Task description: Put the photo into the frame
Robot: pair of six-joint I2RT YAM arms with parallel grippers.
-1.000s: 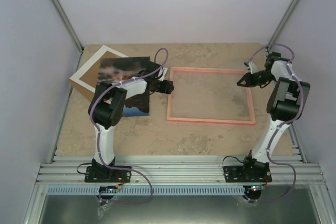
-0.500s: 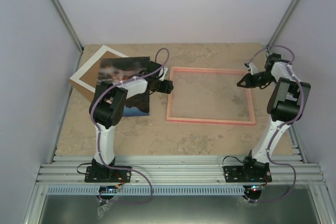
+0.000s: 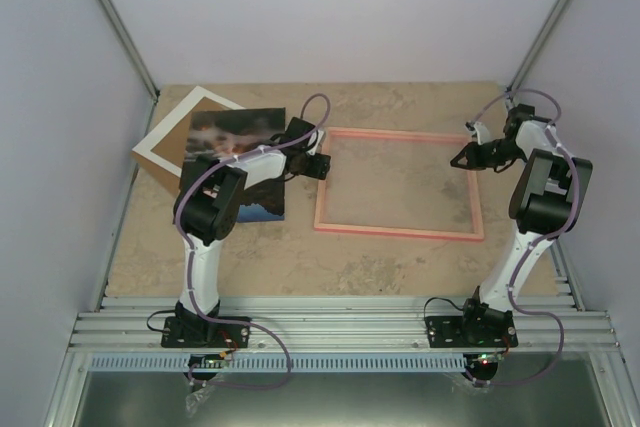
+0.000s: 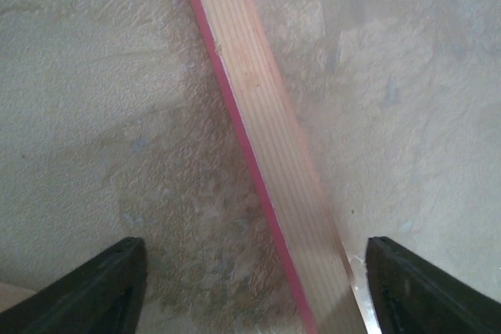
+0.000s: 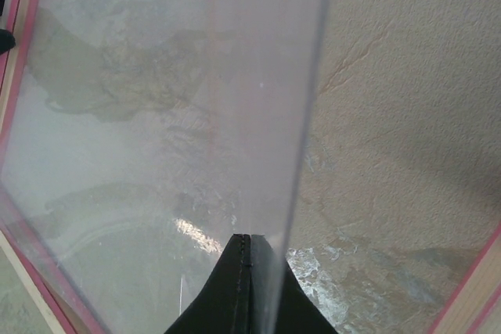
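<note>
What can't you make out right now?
- Photo: top view, left arm hides its lower half; it is absent from both wrist views.
- Clear pane: top view, too transparent to trace.
- Right gripper: right wrist view, shut, but whether it pinches the pane is unclear.
- Left gripper: left wrist view, open astride the frame; contact with it is unclear.

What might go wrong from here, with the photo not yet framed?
1. The right gripper pinches the clear pane by one edge only; it may slip or tilt.
2. The left gripper stands open astride the left rail of the frame; closing off-centre may drag it askew.
3. The photo lies partly under the left arm, which may brush it.
</note>
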